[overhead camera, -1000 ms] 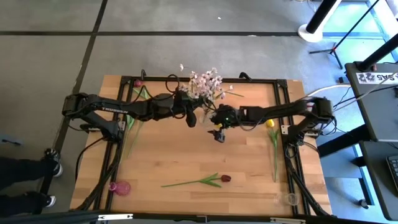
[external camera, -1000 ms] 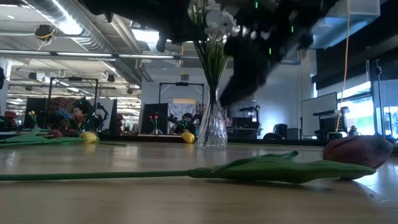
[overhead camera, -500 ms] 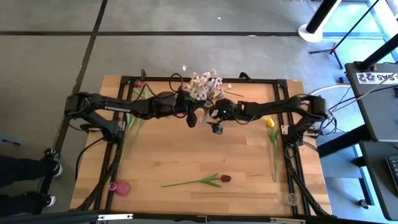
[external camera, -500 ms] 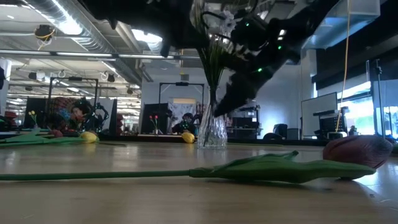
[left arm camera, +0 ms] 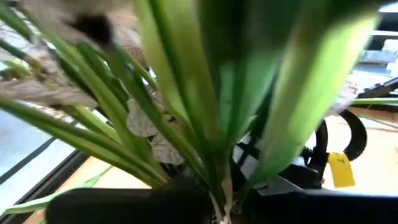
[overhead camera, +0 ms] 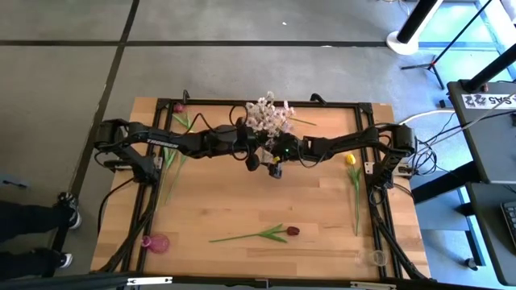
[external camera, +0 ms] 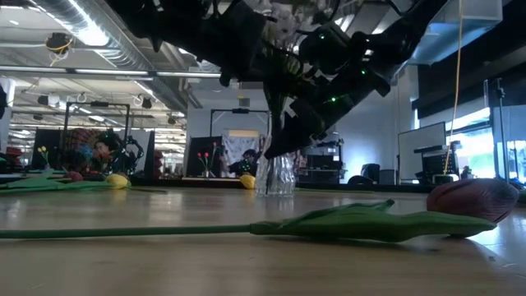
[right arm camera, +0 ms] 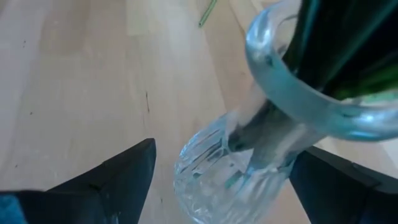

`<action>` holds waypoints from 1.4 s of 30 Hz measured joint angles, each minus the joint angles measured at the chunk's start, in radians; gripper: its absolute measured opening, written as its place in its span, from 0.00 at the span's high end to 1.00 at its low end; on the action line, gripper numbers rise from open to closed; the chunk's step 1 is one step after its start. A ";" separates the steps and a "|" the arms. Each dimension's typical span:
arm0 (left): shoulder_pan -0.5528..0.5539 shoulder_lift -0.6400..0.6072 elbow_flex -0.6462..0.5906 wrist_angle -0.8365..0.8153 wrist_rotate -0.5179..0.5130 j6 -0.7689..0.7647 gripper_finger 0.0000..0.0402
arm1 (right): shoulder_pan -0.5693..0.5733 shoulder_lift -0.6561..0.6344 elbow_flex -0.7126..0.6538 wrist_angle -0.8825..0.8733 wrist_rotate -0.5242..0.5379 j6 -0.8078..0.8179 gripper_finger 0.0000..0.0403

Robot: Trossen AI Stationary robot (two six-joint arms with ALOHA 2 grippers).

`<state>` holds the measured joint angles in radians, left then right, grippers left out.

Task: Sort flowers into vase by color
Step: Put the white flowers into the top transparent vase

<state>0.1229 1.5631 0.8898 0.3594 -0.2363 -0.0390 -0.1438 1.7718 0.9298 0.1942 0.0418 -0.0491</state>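
Both arms meet at the back middle of the table (overhead camera: 242, 201), right over the glass vase (right arm camera: 249, 155). The left gripper (overhead camera: 244, 142) is pinched tight on the stems of the white spray (overhead camera: 270, 114), holding the bunch from above so the stems run down into the vase mouth. In the left wrist view it's all green stalks right up against the lens. The right gripper (right arm camera: 221, 177) has its fingers (right arm camera: 106, 177) spread wide, one on each side of the vase body, not touching the glass. My read: it's set to steady the vase while the bunch settles.

It's tight here. The two wrists are almost touching, and the vase sits near the back rail, so there's little slack behind. Forward it's wide open: bare wood all the way to the red tulip (overhead camera: 274, 234) lying near the front edge. A yellow tulip (overhead camera: 352, 165) waits by the right rail, well apart, and a pink bud (overhead camera: 178, 107) lies at the back left corner. A small pink vase (overhead camera: 157, 242) sits front left, another clear one (overhead camera: 376, 258) front right.
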 joint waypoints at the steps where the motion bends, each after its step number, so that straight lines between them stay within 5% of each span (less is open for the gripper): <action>1: -0.004 0.000 0.000 -0.004 0.000 0.006 0.94 | 0.001 0.000 0.000 0.001 0.000 0.000 0.15; 9: -0.042 -0.050 -0.005 -0.070 -0.053 0.016 0.73 | 0.002 -0.063 0.001 -0.060 -0.008 0.004 0.15; 18: -0.072 -0.125 -0.004 -0.280 -0.056 -0.043 0.55 | 0.005 -0.222 0.002 -0.348 0.000 0.044 0.15; 30: -0.121 -0.155 -0.002 -0.353 -0.093 -0.068 0.50 | 0.100 -0.266 0.002 -0.469 0.062 0.163 0.15; 42: -0.154 -0.184 -0.002 -0.506 -0.128 -0.314 0.50 | 0.207 -0.266 -0.001 -0.484 0.166 0.293 0.15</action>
<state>-0.0311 1.3788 0.8879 -0.1467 -0.3641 -0.3529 0.0634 1.5063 0.9287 -0.2897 0.2079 0.2443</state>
